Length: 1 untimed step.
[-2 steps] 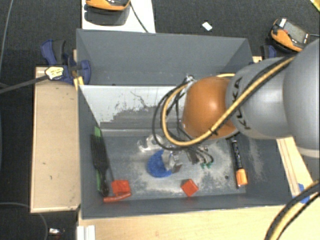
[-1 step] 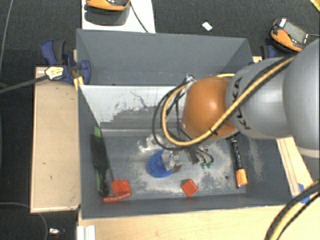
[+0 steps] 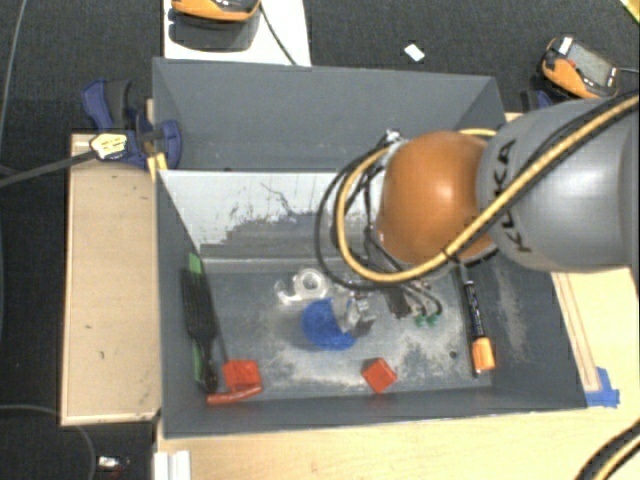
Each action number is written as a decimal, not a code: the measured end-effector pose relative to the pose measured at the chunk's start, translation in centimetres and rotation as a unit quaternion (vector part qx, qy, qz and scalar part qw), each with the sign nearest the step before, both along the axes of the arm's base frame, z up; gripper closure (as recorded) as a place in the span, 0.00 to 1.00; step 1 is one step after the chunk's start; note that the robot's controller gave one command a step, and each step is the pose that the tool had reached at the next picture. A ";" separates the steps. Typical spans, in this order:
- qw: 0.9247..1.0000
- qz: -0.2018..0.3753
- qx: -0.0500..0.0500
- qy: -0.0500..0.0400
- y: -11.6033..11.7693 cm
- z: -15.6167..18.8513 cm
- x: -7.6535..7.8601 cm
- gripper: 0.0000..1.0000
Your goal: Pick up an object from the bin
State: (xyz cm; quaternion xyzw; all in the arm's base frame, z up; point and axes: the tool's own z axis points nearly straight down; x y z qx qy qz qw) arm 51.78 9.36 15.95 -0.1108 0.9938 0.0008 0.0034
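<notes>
— What lies along the left wall of the grey metal bin (image 3: 330, 118)?
— A long black tool with a green tip (image 3: 200, 318). At its near end, in the near-left corner, sits a red plastic piece (image 3: 238, 376).
— And toward the middle?
— A pale silvery metal fitting (image 3: 303, 286), with a rounded blue lump (image 3: 325, 328) just nearer than it. The gripper (image 3: 353, 313) is down at the blue lump's right side, touching it or just beside it. I cannot tell whether its jaws are spread or pressed together.
— Right of that?
— A small orange-red block (image 3: 378, 374) close to the near wall, something small and green (image 3: 428, 318) below the arm, and a black marker with an orange cap (image 3: 475, 328) toward the right wall.
</notes>
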 end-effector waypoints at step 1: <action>1.000 0.003 0.000 0.000 1.2 2.0 1.2 1.00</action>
